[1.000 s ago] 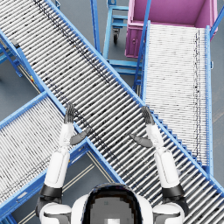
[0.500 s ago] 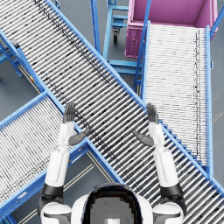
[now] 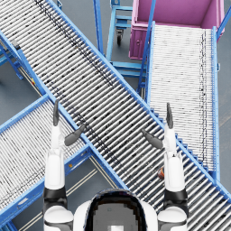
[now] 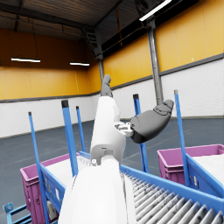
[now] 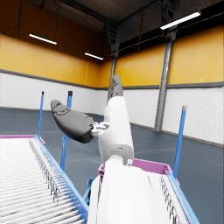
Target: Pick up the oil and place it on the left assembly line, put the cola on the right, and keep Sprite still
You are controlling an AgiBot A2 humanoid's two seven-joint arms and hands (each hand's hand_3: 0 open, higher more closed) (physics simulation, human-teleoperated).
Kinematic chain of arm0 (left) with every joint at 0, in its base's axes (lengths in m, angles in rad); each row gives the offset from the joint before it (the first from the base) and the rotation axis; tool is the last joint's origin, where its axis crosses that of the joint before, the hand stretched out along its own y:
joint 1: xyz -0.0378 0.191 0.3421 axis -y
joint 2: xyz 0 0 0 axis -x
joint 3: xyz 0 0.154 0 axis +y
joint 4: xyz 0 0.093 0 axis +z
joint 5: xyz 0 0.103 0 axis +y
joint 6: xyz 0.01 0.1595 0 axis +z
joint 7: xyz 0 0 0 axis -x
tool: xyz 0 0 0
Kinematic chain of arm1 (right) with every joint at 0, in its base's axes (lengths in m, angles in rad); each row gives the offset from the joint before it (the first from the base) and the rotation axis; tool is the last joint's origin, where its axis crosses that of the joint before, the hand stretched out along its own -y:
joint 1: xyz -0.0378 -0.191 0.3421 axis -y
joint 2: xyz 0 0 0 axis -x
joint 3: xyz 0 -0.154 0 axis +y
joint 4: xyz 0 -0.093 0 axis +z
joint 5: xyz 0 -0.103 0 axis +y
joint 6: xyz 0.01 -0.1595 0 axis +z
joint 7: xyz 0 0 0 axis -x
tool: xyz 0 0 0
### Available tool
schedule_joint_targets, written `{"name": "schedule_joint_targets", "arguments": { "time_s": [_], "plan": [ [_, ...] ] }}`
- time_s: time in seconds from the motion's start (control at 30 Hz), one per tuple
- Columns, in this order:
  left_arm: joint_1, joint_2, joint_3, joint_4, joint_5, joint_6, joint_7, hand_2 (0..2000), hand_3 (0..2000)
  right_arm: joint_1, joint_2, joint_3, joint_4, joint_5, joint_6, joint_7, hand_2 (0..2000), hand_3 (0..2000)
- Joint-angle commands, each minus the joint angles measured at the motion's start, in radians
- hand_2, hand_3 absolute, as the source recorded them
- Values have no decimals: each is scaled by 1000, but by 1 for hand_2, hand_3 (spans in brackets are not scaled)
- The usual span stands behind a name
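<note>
No oil, cola or Sprite bottle shows plainly in any view. A small orange-red thing (image 3: 160, 172) peeks out on the rollers beside my right forearm; what it is cannot be told. My left hand (image 3: 61, 128) is raised over the blue rail where the left line meets the middle one, fingers straight, thumb spread, holding nothing. My right hand (image 3: 163, 131) hovers over the middle line's right edge in the same pose, also empty. In the wrist views, the left hand (image 4: 133, 118) and right hand (image 5: 94, 120) show against the warehouse wall with nothing in them.
A long diagonal roller conveyor (image 3: 90, 85) runs through the middle. A left branch line (image 3: 22, 144) and a right line (image 3: 180, 81) flank it, all with blue rails. A pink bin (image 3: 180, 13) stands at the right line's far end. Blue posts (image 4: 69, 135) rise nearby.
Both hands have moved outward, away from each other, and their fingers now point straight up. The conveyors and bin have not moved.
</note>
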Motion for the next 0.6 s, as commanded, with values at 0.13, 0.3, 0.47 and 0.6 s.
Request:
{"name": "schedule_joint_targets", "arguments": {
  "time_s": [0.13,0.3,0.47,0.6],
  "plan": [
    [67,1,-72,-41,22,0,0,0,0,60,-11,-55,37,22,0,0,0,0],
    [91,2,-98,-41,28,0,0,0,0,85,-15,-96,38,28,0,0,0,0],
    [85,7,-109,-43,29,0,0,0,0,78,-20,-101,26,29,0,0,0,0],
    [76,11,-106,-40,29,0,0,0,0,81,-24,-112,30,29,0,0,0,0]
  ]
}}
